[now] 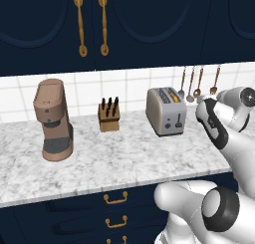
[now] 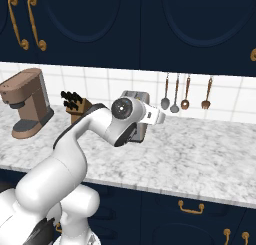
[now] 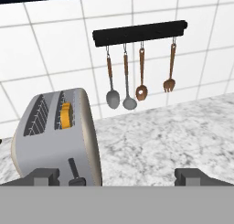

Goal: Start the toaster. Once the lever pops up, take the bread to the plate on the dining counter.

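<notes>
The toaster stands on the marble worktop right of centre in the left base view, close to the tiled wall; in the hand view it sits at the lower left. The bread shows as an orange-tan slice sunk in the right-hand of the two slots running back from the narrow face, only its top edge visible. On that narrow face the lever is a dark tab in a slanted slot, just above the bottom of the hand view. The gripper is released, jaws spread wide and holding nothing; its left fingertip lies in front of the toaster's lower corner, whether touching cannot be told. In the right base view the arm's wrist covers most of the toaster. A rail of utensils hangs on the wall at upper centre. Further left in the left base view stand a knife block and a brown coffee machine
</notes>
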Available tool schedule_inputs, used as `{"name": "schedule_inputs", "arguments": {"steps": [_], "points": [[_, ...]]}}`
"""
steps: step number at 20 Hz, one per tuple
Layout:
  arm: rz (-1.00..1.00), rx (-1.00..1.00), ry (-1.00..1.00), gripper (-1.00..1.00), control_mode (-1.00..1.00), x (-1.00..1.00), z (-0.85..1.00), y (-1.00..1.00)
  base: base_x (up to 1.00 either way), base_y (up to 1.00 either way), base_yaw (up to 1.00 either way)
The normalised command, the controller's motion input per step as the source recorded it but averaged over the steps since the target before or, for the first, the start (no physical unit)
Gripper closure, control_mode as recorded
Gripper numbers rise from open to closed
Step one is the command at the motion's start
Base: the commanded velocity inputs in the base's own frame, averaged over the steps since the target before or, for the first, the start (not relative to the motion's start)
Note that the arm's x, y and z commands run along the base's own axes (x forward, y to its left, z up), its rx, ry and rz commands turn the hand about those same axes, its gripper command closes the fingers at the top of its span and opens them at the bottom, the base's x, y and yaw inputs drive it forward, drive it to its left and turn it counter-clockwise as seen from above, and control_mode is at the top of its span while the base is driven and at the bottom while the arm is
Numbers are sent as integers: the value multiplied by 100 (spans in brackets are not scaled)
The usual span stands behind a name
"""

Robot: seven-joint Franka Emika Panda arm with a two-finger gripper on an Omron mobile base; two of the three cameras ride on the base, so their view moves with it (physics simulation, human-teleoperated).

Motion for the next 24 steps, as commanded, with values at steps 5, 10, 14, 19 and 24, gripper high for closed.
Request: {"name": "schedule_inputs", "arguments": {"steps": [5,10,14,19,24], "points": [[0,0,0,-100,-100,0,0,0,0,0,0],[0,0,0,-100,-100,0,0,0,0,0,0],[0,0,0,-100,-100,0,0,0,0,0,0],[0,0,0,-100,-100,0,0,0,0,0,0],[0,0,0,-100,-100,0,0,0,0,0,0]]}}
